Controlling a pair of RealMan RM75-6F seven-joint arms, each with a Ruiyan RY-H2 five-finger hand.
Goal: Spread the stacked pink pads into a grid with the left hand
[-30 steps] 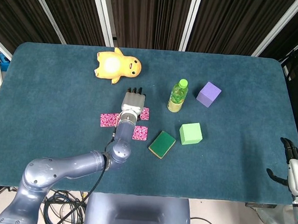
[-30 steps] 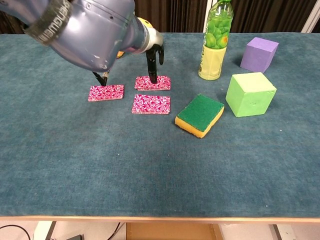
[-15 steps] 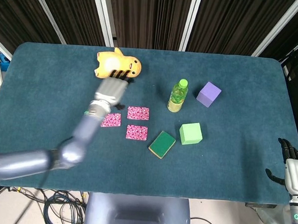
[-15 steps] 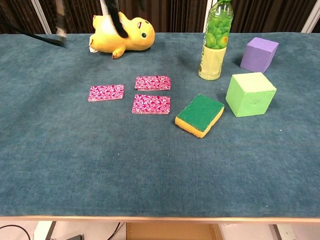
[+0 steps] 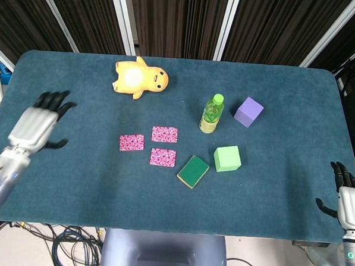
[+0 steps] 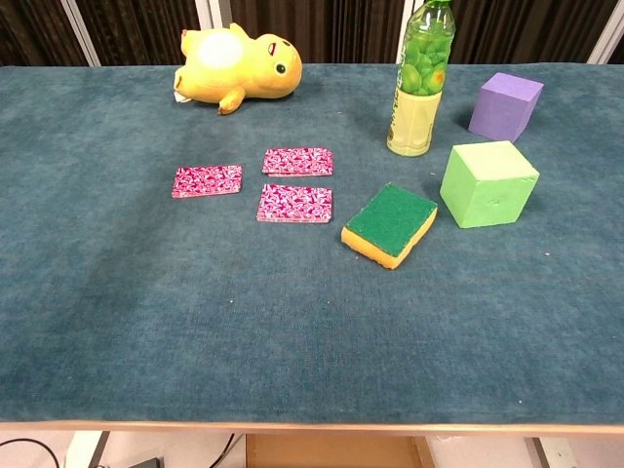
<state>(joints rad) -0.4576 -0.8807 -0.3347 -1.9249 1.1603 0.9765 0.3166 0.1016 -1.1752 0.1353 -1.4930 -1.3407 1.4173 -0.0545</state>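
Pink pads [image 5: 164, 133] flat, apart | left robot hand [image 5: 38, 122] spread, empty

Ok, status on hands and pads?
Left hand open, clear at table's left. Right hand open, idle. Three pink pads lying flat, separated. Nothing obstructing.

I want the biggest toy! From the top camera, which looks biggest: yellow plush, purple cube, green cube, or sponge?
1. Yellow plush toy
2. Green sponge, light green cube and purple cube look about alike.
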